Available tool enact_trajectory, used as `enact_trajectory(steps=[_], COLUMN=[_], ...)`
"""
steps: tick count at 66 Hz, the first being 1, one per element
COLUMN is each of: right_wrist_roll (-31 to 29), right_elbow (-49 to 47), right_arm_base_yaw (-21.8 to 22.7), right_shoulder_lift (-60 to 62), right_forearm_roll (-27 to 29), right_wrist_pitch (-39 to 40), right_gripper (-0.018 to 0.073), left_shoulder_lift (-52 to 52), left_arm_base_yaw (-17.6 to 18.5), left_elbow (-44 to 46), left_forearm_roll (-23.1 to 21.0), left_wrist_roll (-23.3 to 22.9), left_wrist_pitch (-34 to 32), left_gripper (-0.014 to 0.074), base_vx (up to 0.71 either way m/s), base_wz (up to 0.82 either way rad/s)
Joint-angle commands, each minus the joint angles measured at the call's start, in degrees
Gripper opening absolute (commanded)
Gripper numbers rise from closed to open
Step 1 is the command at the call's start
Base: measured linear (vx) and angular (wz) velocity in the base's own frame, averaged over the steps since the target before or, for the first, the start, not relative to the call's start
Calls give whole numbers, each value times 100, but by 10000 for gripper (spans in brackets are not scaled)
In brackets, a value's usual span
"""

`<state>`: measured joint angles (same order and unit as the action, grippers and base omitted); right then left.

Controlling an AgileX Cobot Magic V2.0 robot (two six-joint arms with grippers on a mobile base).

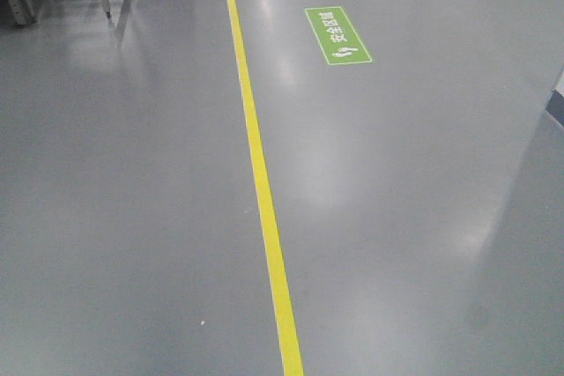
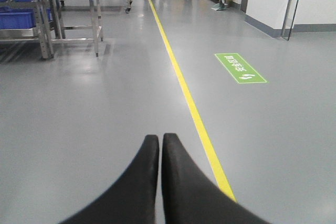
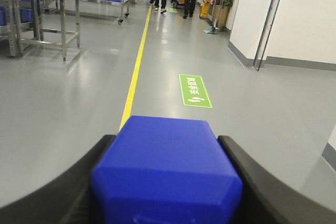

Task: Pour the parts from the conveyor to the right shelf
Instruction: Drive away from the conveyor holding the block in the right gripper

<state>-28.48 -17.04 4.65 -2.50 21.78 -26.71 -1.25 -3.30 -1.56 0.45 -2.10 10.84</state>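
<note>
**Left gripper** (image 2: 160,139): two fingers (image 2: 137,182) are observed, uniformly black, with a smooth surface and a faint sheen along the upper edges. Each finger is broad at the base and is tapered in a concave curve to a narrow, rounded tip.

**Right gripper** (image 3: 167,138): only the outer portions of two fingers (image 3: 257,182) are seen. They are black to dark grey, thick and curved, with rounded upper edges. A plain, dull finish is recorded on both.

Even overhead light; pale glare patches on glossy floor (image 1: 308,182).
</note>
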Motion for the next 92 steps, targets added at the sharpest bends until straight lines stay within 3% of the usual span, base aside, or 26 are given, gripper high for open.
enact_trajectory(steps=[1,43,92], right_wrist_roll=[-12,-12,-12], right_elbow=[-145,-145,-145], right_arm_base_yaw=[8,8,8], right_shoulder_lift=[-73,-73,-73], right_forearm_roll=[48,48,48], right_wrist_pitch=[456,450,450], right_gripper=[-5,-5,-5], left_shoulder_lift=[-77,-77,-77], left_arm_base_yaw=[8,8,8], left_elbow=[110,110,110], left_forearm_roll=[-45,-45,-45], left_wrist_roll=[-49,-49,-49], left_wrist_pitch=[-402,-402,-402], left_gripper=[-6,-6,-6], base_vx=[38,44,56], base_wz=[-13,-2,23])
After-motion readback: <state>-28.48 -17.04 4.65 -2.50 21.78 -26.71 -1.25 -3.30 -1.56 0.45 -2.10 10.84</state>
